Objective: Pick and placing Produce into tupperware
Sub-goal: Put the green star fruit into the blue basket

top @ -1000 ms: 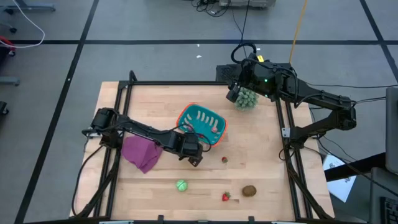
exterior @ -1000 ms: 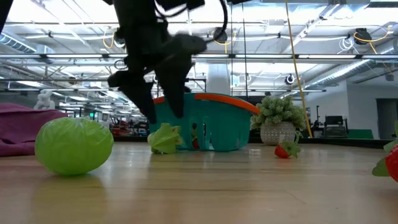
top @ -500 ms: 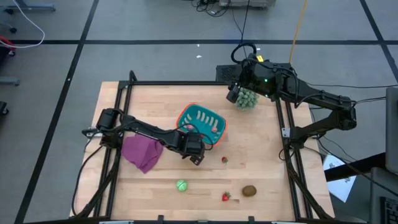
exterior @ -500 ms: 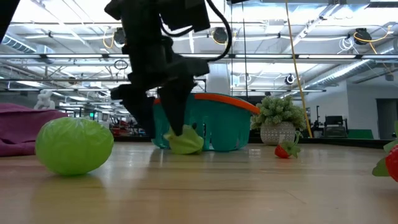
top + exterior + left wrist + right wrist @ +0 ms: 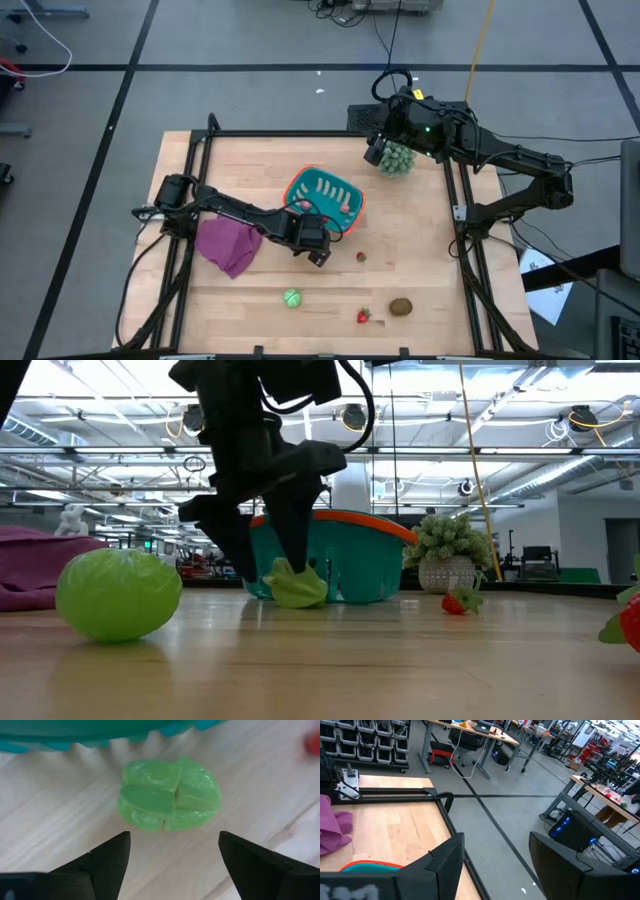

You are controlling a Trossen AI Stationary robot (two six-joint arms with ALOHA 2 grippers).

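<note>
A: Wooden table (image 5: 420,250), lab floor around it. The left gripper (image 5: 318,256), jaws spread and empty, straddles a leafy green piece (image 5: 169,795) lying just beside the teal tupperware (image 5: 322,192). Best to descend squarely before closing.

B: Count: two green pieces, the other round (image 5: 291,297); two strawberries (image 5: 361,257); one kiwi (image 5: 401,306). The right gripper (image 5: 375,152) waits at the far edge, jaws apart, empty.
</note>
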